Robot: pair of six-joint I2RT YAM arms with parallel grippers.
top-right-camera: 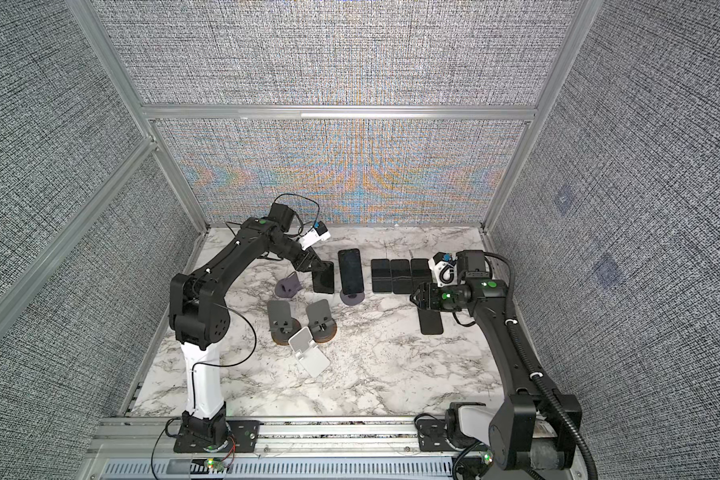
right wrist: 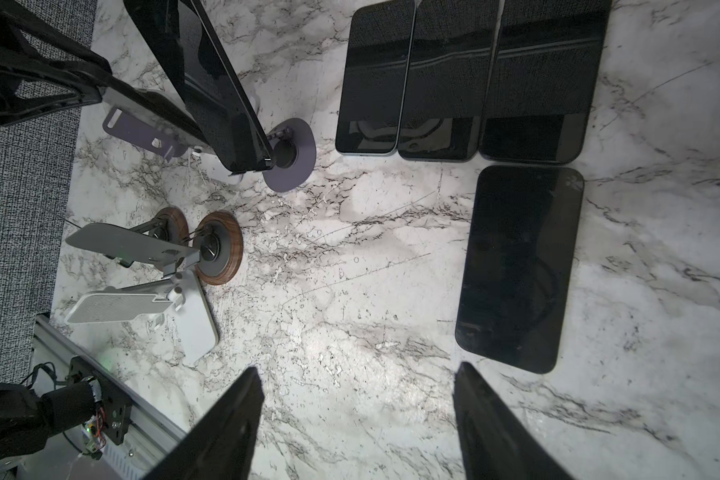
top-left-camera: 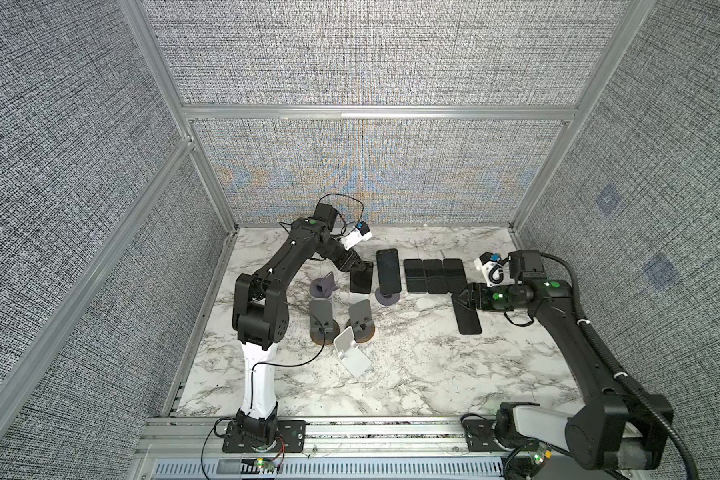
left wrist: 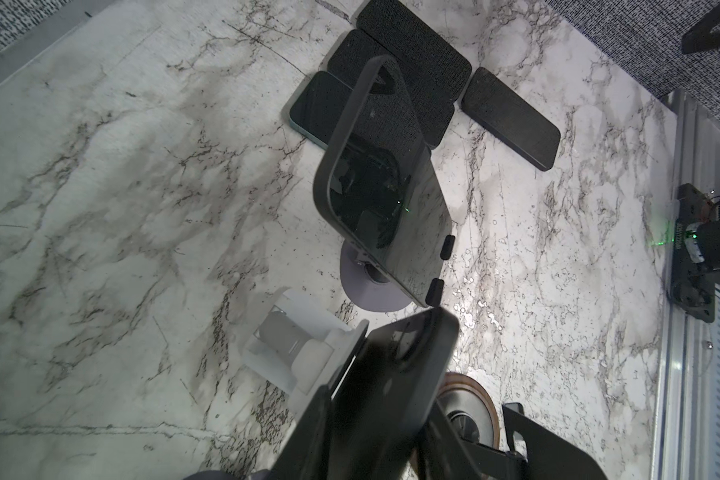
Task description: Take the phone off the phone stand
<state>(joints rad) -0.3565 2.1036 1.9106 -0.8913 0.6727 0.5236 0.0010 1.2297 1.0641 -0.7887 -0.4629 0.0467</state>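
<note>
I am closing my left gripper on the phone's upper end. The jaws are closing across its thin faces, because that end is standing free while the lower edge is sitting by the white phone stand. Whether it is resting there or already clear, I cannot tell.

I am holding my right gripper spread wide and empty beside a flat-lying phone, out of the left arm's way.

A taller phone is leaning on a purple stand just beside mine, so I am judging a straight lift safest.

Everything is sitting on a marble-patterned tabletop, and grey woven panels in an aluminium frame are enclosing it.
</note>
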